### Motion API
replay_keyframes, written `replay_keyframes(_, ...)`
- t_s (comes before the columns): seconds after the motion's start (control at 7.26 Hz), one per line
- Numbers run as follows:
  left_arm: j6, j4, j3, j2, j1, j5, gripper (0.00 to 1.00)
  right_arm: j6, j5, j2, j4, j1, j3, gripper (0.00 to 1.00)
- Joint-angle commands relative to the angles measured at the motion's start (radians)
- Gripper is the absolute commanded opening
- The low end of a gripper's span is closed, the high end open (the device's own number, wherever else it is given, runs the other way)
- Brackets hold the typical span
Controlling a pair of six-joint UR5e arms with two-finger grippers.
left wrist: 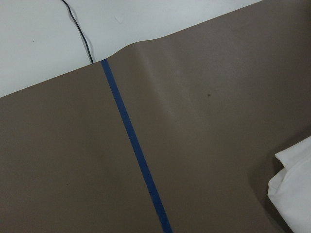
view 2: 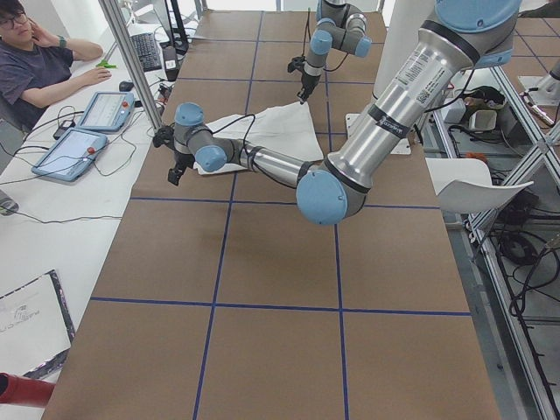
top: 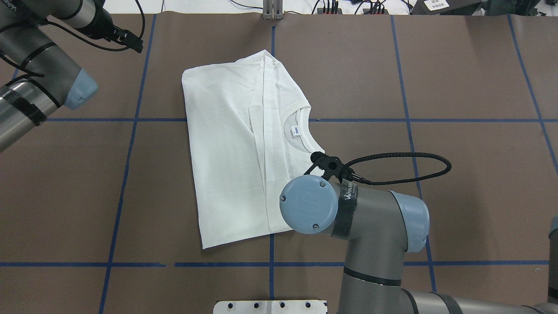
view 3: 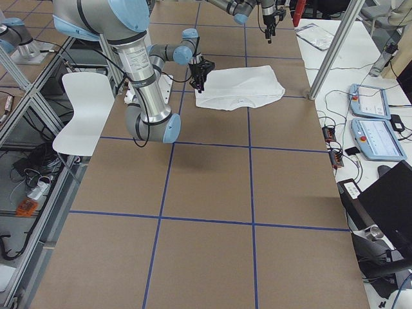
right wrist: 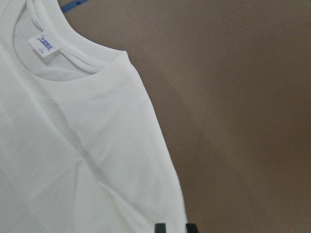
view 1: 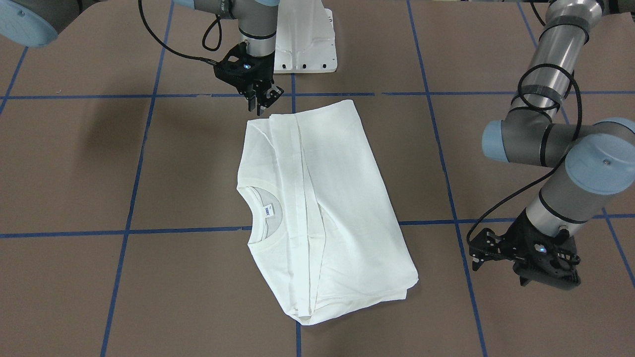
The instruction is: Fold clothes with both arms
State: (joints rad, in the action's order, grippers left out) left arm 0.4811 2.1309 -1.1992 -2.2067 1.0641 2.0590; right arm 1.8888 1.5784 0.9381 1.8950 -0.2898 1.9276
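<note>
The white T-shirt [view 1: 337, 198] lies folded into a long strip on the brown table, also in the overhead view [top: 231, 152]. Its collar and neck label [view 1: 268, 210] face up. Its printed text is hidden. My right gripper [view 1: 258, 106] hangs shut and empty just above the shirt's corner nearest the robot. Its fingertips [right wrist: 160, 228] show over the shirt's shoulder edge [right wrist: 146, 121] in the right wrist view. My left gripper [view 1: 526, 267] is off the shirt at the far side of the table. It appears open and empty, and its wrist view shows only a shirt corner [left wrist: 294, 194].
The white pedestal base [view 1: 305, 39] stands at the robot's side of the table. Blue tape lines [view 1: 129, 198] grid the brown cover. My right wrist [top: 309, 205] overhangs the shirt's near edge. An operator [view 2: 35, 61] and tablets [view 2: 87, 122] are beyond the far edge.
</note>
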Motion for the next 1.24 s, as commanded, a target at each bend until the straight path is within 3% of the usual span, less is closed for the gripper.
replay_keyframes(0.0, 0.001, -0.002, -0.01, 0.005, -0.001, 0.001, 1.0, -0.148, 0.035, -0.001, 0.03, -0.05, 0.037, 1.0)
replay_keyframes(0.41, -0.001, 0.0, -0.019, 0.007, 0.001, 0.036, 1.0, -0.38, 0.046, -0.045, 0.004, -0.178, -0.056, 1.0)
replay_keyframes(0.83, -0.004, 0.0, -0.048, 0.036, 0.001, 0.069, 1.0, -0.435, 0.046, -0.177, -0.143, -0.235, -0.325, 1.0)
replay_keyframes(1.1, -0.004, 0.0, -0.048, 0.036, -0.001, 0.07, 1.0, -0.46, 0.046, -0.264, -0.18, -0.262, -0.47, 1.0)
